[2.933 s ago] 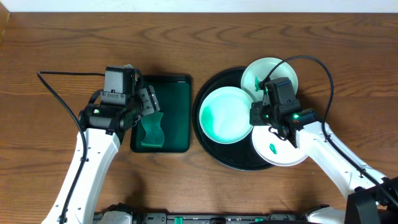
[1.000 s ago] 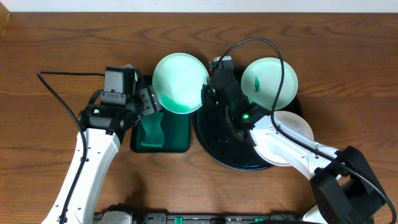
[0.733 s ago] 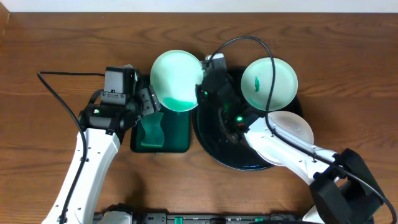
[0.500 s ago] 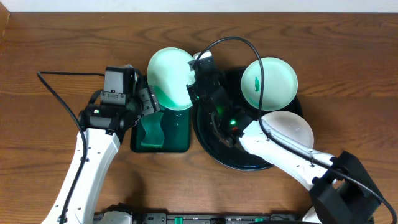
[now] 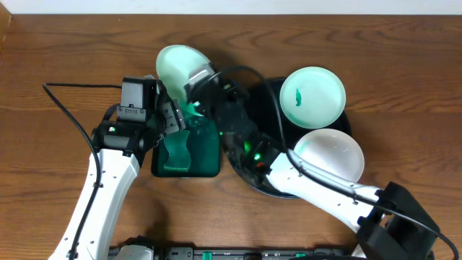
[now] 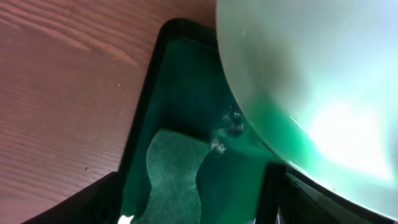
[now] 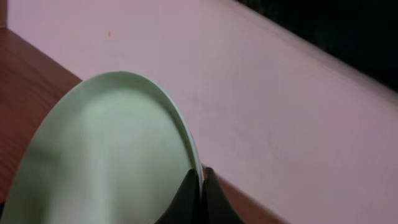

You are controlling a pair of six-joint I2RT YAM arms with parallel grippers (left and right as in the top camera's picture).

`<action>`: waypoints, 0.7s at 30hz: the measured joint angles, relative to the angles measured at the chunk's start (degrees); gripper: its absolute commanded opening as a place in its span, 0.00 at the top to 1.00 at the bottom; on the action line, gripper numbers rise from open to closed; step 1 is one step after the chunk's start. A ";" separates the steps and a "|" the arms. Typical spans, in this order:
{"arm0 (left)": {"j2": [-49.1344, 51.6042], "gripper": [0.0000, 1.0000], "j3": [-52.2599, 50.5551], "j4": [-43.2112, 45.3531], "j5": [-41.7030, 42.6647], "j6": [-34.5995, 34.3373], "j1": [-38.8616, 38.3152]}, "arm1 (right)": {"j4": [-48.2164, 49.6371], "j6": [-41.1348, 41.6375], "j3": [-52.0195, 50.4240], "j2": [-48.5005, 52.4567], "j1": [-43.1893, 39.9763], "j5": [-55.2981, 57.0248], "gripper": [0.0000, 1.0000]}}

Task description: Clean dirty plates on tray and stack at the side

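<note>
Plate (image 5: 173, 65) tilted in right gripper (image 7: 200, 179) above green tray (image 5: 206, 155) (sponge (image 5: 175, 153) inside)

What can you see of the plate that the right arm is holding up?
The plate is small, round and white with a pale mint tint, smooth and glossy. It is tipped steeply on edge above the far end of the green tray, left of the black tray. The right gripper is shut on its rim. A green sheen shows near its lower edge. Whether it touches the green tray cannot be told.
</note>
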 measured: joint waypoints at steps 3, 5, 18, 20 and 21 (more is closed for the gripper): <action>0.00 0.20 0.00 -0.02 0.00 0.00 0.00 | 2.27 -5.88 0.02 0.00 1.36 0.48 0.99; 0.00 0.20 0.00 0.00 0.00 0.00 0.00 | 3.96 -9.75 0.04 0.00 1.88 0.96 0.99; 0.00 0.20 0.00 0.00 0.00 -0.02 0.00 | 7.91 -22.53 0.04 0.00 3.80 2.82 0.99; 0.00 0.20 0.00 0.00 0.00 -0.02 0.00 | 7.91 -22.75 0.07 0.00 3.80 2.82 0.99; 0.00 0.20 0.00 0.00 0.00 0.00 0.00 | 7.91 -22.88 0.07 0.00 3.80 2.84 0.99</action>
